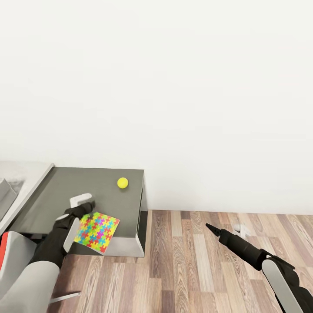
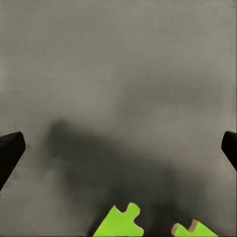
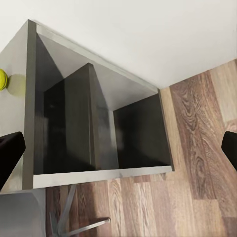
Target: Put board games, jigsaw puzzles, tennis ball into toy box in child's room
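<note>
Left gripper (image 1: 83, 208) open over the jigsaw puzzle (image 1: 97, 231), fingers wide apart. Best lowered squarely onto the puzzle's near edge, overhanging the dark table (image 1: 108, 198) corner, then closed firmly. Tennis ball (image 1: 122, 183) further back on top. Right gripper (image 1: 210, 227) spread, idle above floor (image 1: 191, 269). Table's shelf (image 3: 128, 138) seemingly empty.

A home: wood-plank floor (image 1: 195, 261), white wall (image 1: 174, 87), puzzle (image 1: 96, 231) on table (image 1: 104, 195).

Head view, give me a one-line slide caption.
Left gripper poised at a multicoloured mosaic jigsaw puzzle on the dark grey table section, small yellow-green tennis ball beyond.
</note>
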Available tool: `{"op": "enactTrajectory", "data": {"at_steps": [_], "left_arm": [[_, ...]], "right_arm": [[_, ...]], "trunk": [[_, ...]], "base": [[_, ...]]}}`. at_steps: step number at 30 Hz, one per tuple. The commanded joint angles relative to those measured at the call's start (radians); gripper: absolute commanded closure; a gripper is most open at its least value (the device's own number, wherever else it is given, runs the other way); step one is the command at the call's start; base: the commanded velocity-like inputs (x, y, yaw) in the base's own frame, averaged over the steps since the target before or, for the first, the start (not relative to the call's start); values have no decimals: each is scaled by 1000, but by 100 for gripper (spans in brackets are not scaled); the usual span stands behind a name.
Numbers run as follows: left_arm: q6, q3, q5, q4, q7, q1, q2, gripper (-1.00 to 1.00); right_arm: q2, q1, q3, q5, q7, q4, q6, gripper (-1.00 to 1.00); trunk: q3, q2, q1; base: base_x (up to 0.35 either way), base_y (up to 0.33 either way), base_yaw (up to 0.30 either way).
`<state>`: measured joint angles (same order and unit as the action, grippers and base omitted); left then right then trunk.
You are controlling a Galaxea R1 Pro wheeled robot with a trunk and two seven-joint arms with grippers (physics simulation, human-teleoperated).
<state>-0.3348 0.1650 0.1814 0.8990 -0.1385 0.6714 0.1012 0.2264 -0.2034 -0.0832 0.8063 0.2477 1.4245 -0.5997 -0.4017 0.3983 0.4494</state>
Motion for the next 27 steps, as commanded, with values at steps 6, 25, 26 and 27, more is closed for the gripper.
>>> {"op": "enactTrajectory", "data": {"at_steps": [6, 25, 26, 27], "left_arm": [[-38, 106, 16, 133, -2, -46, -1, -100], [-661, 236, 202, 577, 447, -189, 41, -100], [-680, 254, 208, 580, 521, -189, 57, -100], [-686, 261, 210, 581, 559, -190, 65, -100]], "right_arm": [[0, -1, -1, 2, 2, 1, -6, -100], [-1, -1, 4, 4, -7, -7, -4, -100], [-2, -1, 6, 4, -8, -10, -4, -100], [-2, -1, 7, 4, -9, -12, -4, -100]], "trunk": [[-2, 2, 1], [-2, 2, 1], [-2, 2, 1], [-2, 2, 1]], "base": [[0, 0, 0], [0, 0, 0], [0, 0, 0], [0, 0, 0]]}}
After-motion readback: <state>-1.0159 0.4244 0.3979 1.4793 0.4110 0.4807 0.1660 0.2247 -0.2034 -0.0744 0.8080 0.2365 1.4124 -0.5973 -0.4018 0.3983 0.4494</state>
